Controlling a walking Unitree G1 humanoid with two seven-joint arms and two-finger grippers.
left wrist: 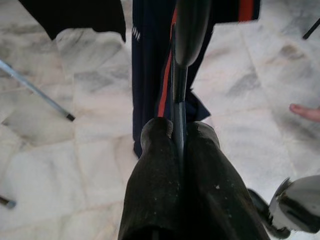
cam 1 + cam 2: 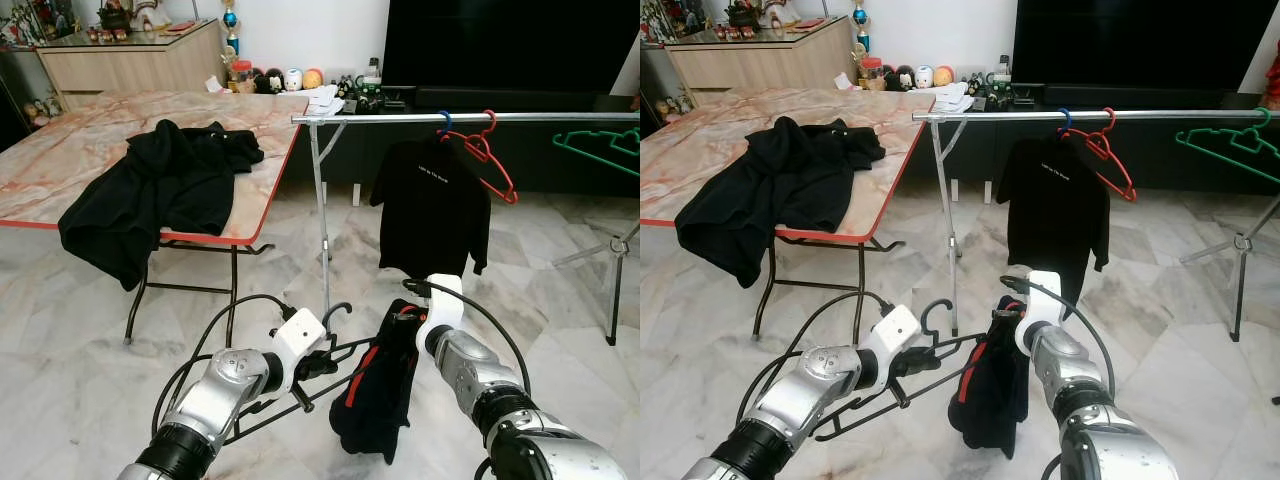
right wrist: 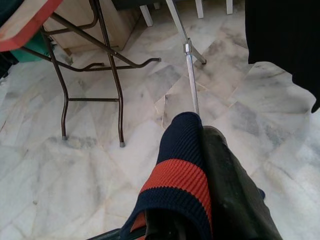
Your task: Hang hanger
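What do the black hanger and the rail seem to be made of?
The hanger held in the left hand looks like moulded black plastic: slim, dark, with a curled hook. The rail looks like bare metal tube: silver-grey with a dull shine.

Three garments counted: one black jacket (image 2: pixel 150 195) spread on the marble surface (image 2: pixel 60 150) at far left, one black T-shirt (image 2: pixel 430 205) hung on the clothes rail (image 2: pixel 400 118) at far centre, one navy garment with a red stripe (image 2: pixel 378 385) draped near, low in the middle. Four hangers counted: one black plastic hanger (image 2: pixel 310 375) near left carrying the navy piece, one blue hanger (image 2: pixel 444 124) under the T-shirt, one red hanger (image 2: pixel 490 158) just right of it, one green hanger (image 2: pixel 600 148) at far right of the rail. Two silver arms, two sets of black fingers (image 1: pixel 172 165), one rail, one surface, one cabinet (image 2: pixel 130 60) far left.
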